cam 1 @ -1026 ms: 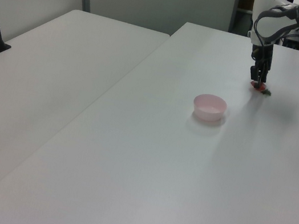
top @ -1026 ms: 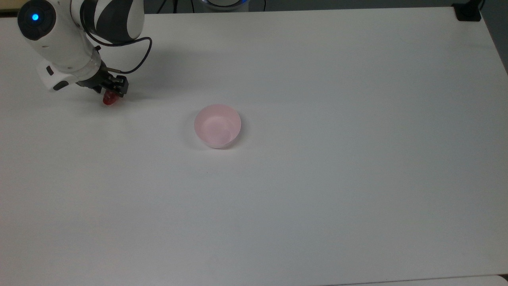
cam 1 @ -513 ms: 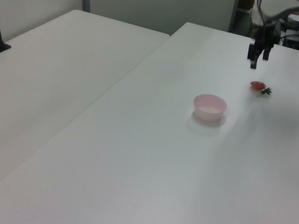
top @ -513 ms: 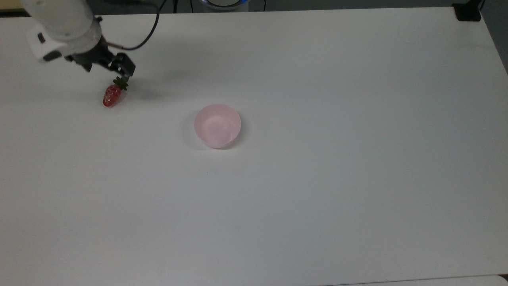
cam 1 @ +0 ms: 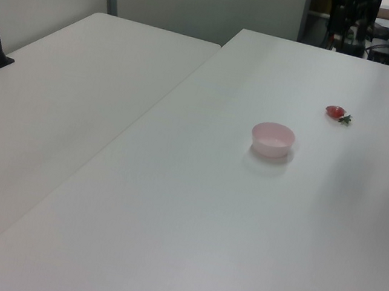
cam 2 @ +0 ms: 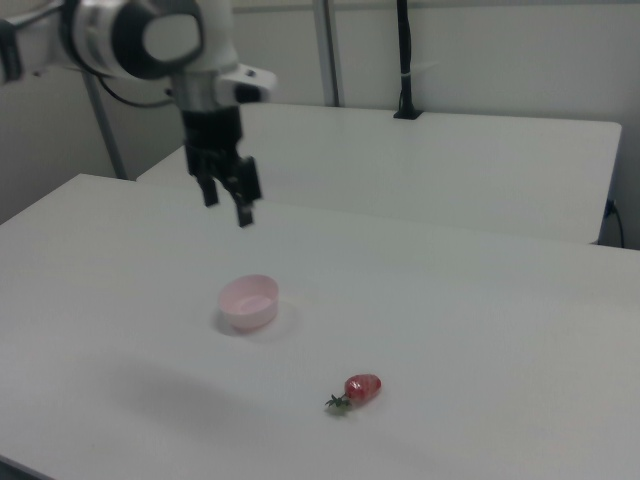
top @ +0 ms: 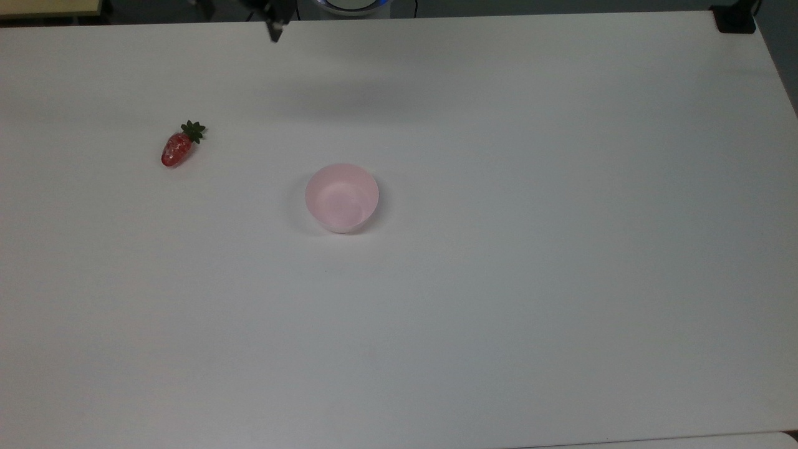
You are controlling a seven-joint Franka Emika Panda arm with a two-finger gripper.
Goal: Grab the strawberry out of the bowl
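White table [top: 499,312] is carrying a strawberry [top: 176,148] lying apart from the bowl [top: 341,197], the gripper [cam 2: 228,205] hanging open upper left.

The top view's upper edge cuts off the claw [top: 274,28], leaving one dark fingertip over the tabletop [top: 499,312]. In the left view the strawberry [cam 1: 335,111] is too small to show its speckles.

Gripper [cam 2: 227,205] has let go of the strawberry [top: 176,148], lifted high off the table [top: 499,312] and swung away toward the top view's upper edge; its fingers now hang spread and empty, well apart from the strawberry.
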